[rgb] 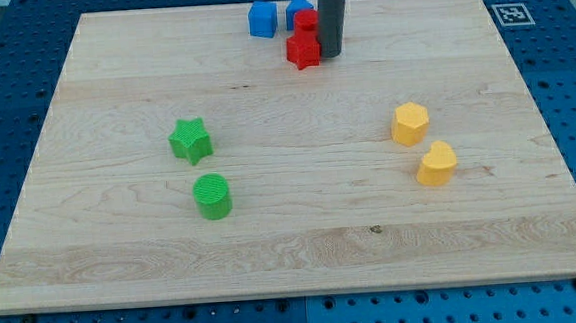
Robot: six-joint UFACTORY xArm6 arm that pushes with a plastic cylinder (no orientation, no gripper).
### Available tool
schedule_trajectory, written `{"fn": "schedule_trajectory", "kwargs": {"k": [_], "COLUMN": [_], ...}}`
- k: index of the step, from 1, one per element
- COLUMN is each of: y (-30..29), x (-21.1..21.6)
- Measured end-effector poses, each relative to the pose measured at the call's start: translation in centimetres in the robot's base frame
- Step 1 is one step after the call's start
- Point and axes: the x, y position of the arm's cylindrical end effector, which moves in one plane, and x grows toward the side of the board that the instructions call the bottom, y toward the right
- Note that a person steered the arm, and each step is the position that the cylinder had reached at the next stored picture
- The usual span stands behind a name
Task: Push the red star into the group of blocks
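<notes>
The red star point(302, 50) lies near the view's top centre of the wooden board point(123, 242). My tip point(331, 56) touches its right side. Just above the star is another red block point(306, 22), with a blue block point(263, 19) to its left and a second blue block point(298, 7) behind it, partly hidden by that red block. These blocks sit close together at the board's top edge, the star touching the red block.
A green star point(191, 140) and a green cylinder point(212, 196) lie left of centre. A yellow hexagon point(409, 124) and a yellow heart-like block point(436, 163) lie at the right. A marker tag point(510, 13) is off the board's top right corner.
</notes>
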Motion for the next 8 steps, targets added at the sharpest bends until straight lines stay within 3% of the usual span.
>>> {"fn": "schedule_trajectory", "kwargs": {"k": [1,3,5,7,8], "y": [-0.4,-0.1,-3.7,-4.5,-4.5], "x": [0.2,4.7,4.2,-1.5,-1.3]}}
